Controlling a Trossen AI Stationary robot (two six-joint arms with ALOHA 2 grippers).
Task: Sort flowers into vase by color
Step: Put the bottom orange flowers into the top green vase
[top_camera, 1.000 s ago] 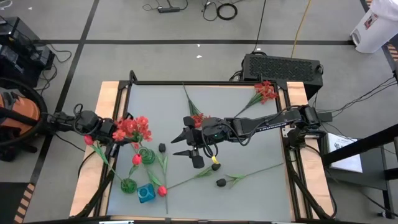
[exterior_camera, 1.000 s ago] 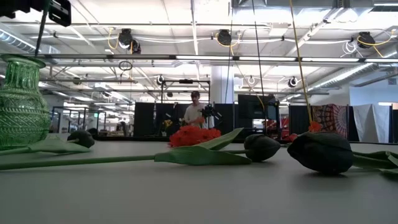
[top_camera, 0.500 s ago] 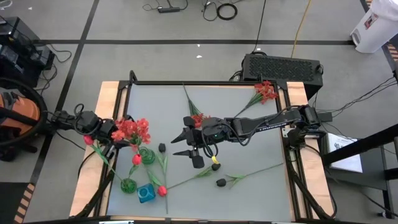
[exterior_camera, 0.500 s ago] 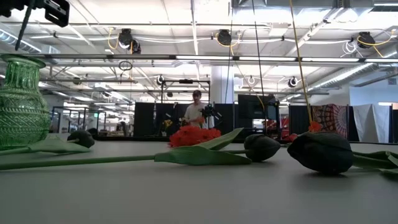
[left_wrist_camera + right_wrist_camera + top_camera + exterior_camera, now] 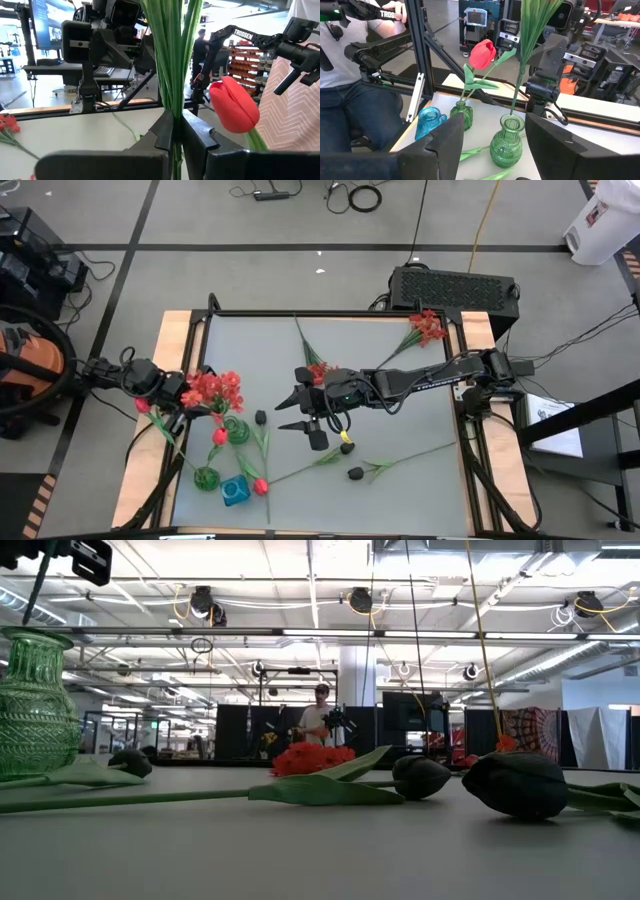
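- The left gripper (image 5: 173, 131) is pressed tight on a bunch of green stems (image 5: 172, 55); its two dark fingers (image 5: 162, 132) meet around them, and the stems run straight up past the fingers.
- In the high view the left gripper (image 5: 178, 392) sits at the table's left edge, with the frilly red blooms (image 5: 214, 388) of the bunch right beside it, toward the table's middle.
- Just beyond those blooms stands a green vase (image 5: 237, 431); in the right wrist view the bunch's stem ends reach down into its mouth (image 5: 512, 121).
- Near the left gripper's side a red tulip (image 5: 233, 104) stands up from a second, smaller green vase (image 5: 462, 114).
- A blue vase (image 5: 235, 491) stands just beside the smaller green one, at the front of the table.
- The right gripper (image 5: 306, 417) hangs over the middle of the table, fingers (image 5: 311, 437) spread wide and holding nothing, pointed toward the vases.
- Next to the right gripper lies a small red bloom (image 5: 319, 370), and a black bud (image 5: 261, 418) lies between the gripper and the larger green vase.
- In front of the right gripper lie another black bud (image 5: 355, 473) and a long green stem (image 5: 400, 457).
- Farthest from it, a red flower (image 5: 428, 327) lies at the table's far right corner.
- Beyond the table (image 5: 320, 850) a person (image 5: 319, 720) stands in the room.
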